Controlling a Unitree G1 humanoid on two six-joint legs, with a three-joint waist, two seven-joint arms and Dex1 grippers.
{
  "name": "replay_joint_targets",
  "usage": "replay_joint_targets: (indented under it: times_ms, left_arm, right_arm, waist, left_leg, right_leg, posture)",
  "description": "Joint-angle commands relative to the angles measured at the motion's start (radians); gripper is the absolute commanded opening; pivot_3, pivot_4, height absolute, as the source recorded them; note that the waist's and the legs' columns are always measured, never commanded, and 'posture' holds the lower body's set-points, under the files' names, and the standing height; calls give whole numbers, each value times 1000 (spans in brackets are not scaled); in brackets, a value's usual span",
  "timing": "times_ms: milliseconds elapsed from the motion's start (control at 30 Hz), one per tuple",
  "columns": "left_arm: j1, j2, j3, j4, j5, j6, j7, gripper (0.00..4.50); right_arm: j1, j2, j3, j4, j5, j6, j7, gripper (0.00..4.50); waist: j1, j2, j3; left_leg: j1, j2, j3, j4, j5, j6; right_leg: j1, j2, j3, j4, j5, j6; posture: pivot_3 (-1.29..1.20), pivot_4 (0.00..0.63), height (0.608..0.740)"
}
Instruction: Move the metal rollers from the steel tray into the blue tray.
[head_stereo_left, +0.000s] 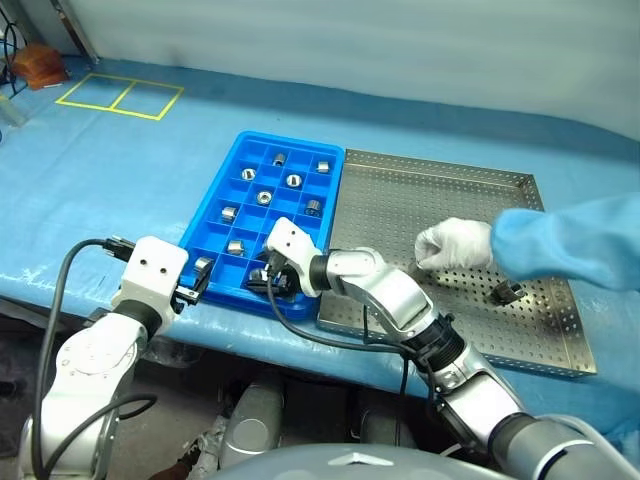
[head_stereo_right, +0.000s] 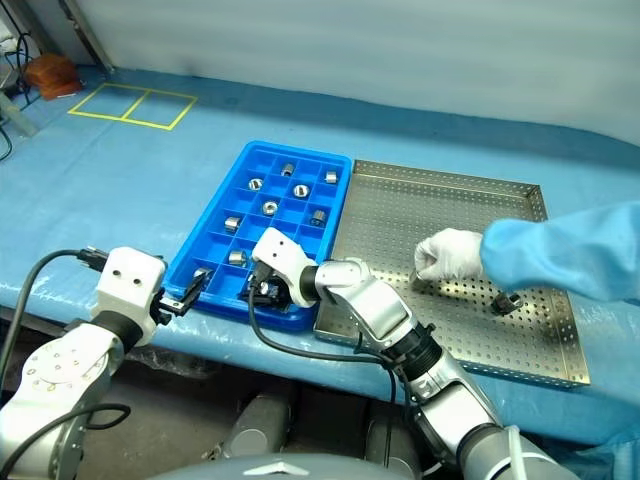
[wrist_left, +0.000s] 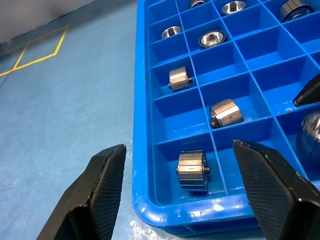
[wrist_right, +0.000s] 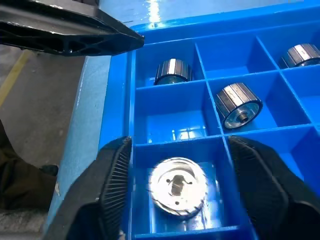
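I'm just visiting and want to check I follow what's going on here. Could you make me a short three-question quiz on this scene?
1. True or false: the right gripper has its fingers open around a metal roller lying in the blue tray.
2. Whose white-gloved hand is over the steel tray? A) the robot's B) a person's
3. Fill in: the left gripper is open at the blue tray's ___ edge, nearest the robot.

Key: 1 true; 2 B; 3 near.
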Motion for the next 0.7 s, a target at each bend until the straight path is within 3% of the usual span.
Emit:
replay_joint_targets:
  times_ms: [33, 300, 433, 700]
  left_arm:
    - [-25, -31, -46, -27, -38, -76, -21, 3698]
    - [-152, -135, -232, 104, -77, -169, -40, 3698]
    - [-266, -192, -316, 264, -79, -250, -61, 3698]
    - [-416, -271, -446, 553, -75, -390, -151, 3698]
  right_arm:
    - [15, -4, -70, -104, 18, -40, -13, 3361]
    - [109, -83, -258, -268, 19, 57, -144, 3361]
    - [173, -169, -341, -311, -28, 106, -223, 3361]
    - [258, -228, -421, -285, -97, 156, -343, 3361]
  waist:
    - [3, 0, 0]
    - [13, -1, 0]
    - [-2, -1, -1]
    - [-75, -1, 0]
  left_leg:
    - [0, 0, 0, 0, 0, 0]
    - [0, 0, 0, 1, 0, 0]
    - [-1, 0, 0, 1, 0, 0]
    - [-3, 0, 0, 2, 0, 0]
  right_leg:
    - [0, 0, 0, 0, 0, 0]
    - [1, 0, 0, -1, 0, 0]
    - [0, 0, 0, -1, 0, 0]
    - [0, 0, 0, -2, 0, 0]
  posture:
    - [409, 150, 740]
    - [333, 150, 740]
    - [272, 150, 740]
    - [156, 150, 740]
